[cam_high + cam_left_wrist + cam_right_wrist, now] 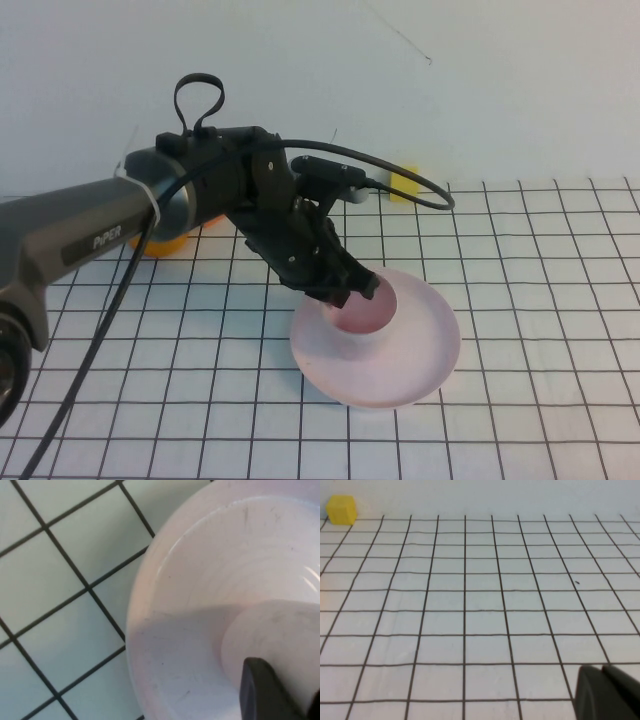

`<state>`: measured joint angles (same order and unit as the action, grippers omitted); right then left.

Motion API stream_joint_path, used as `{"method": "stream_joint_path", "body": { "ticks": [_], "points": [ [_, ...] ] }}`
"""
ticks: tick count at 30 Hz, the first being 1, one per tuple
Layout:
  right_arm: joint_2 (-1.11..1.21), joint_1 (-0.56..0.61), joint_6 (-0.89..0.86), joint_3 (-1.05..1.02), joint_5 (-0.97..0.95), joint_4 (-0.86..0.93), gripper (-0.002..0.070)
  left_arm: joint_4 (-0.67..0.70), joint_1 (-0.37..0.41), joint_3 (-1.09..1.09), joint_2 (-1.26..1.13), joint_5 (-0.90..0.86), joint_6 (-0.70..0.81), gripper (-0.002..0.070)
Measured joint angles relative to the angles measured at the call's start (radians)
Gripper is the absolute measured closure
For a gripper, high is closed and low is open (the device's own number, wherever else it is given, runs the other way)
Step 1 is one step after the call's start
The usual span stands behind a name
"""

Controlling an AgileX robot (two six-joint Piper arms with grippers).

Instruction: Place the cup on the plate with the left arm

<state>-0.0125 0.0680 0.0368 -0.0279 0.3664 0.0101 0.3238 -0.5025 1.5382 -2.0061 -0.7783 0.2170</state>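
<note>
- White bench (560, 400) with a black grid cloth and a plain pale wall behind; a yellow block (406, 184) sits at the far edge, and something orange (165, 243) is half hidden behind the left arm (90, 235).
- Your left gripper (350, 288) is low over the plate (420, 370), fingers slightly open at the rim of the cup (365, 312).
- The cup stands upright inside the plate, left of its centre. It looks like it touches the plate floor, but I can't tell for sure from the high view.
- The left wrist view shows the plate's inner wall, the cup side and one dark finger (265, 690) at the rim.
- The right gripper (607, 692) is parked off to the side above bare grid; only a dark edge shows, but it's closed.
- Handling, as a judgement: a thin plastic tumbler, so light, stiff and smooth. A rim pinch can slip or tip it, so let go gently and lift straight up.
- The plate is light too and may skid if nudged.
</note>
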Motion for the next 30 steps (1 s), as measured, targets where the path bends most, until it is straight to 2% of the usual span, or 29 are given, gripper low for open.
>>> {"method": "stream_joint_path", "body": {
  "ticks": [11, 14, 17, 20, 22, 27, 30],
  "points": [
    [0.0, 0.0, 0.0, 0.0, 0.0, 0.0, 0.0678, -0.014, -0.012, 0.038, -0.012, -0.036, 0.025, 0.0404],
    [0.0, 0.0, 0.0, 0.0, 0.0, 0.0, 0.0678, -0.058, -0.012, 0.114, -0.012, -0.106, 0.012, 0.0388],
    [0.0, 0.0, 0.0, 0.0, 0.0, 0.0, 0.0678, -0.126, -0.012, 0.196, 0.001, -0.19, -0.004, 0.0443],
    [0.0, 0.0, 0.0, 0.0, 0.0, 0.0, 0.0678, -0.215, -0.012, 0.27, 0.038, -0.236, -0.012, 0.0584],
    [0.0, 0.0, 0.0, 0.0, 0.0, 0.0, 0.0678, -0.296, -0.012, 0.311, 0.08, -0.25, -0.035, 0.0636],
    [0.0, 0.0, 0.0, 0.0, 0.0, 0.0, 0.0678, -0.504, -0.012, 0.345, 0.249, -0.256, -0.139, 0.067],
    [0.0, 0.0, 0.0, 0.0, 0.0, 0.0, 0.0678, -0.547, -0.012, 0.347, 0.376, -0.253, -0.185, 0.0671]
  ]
}}
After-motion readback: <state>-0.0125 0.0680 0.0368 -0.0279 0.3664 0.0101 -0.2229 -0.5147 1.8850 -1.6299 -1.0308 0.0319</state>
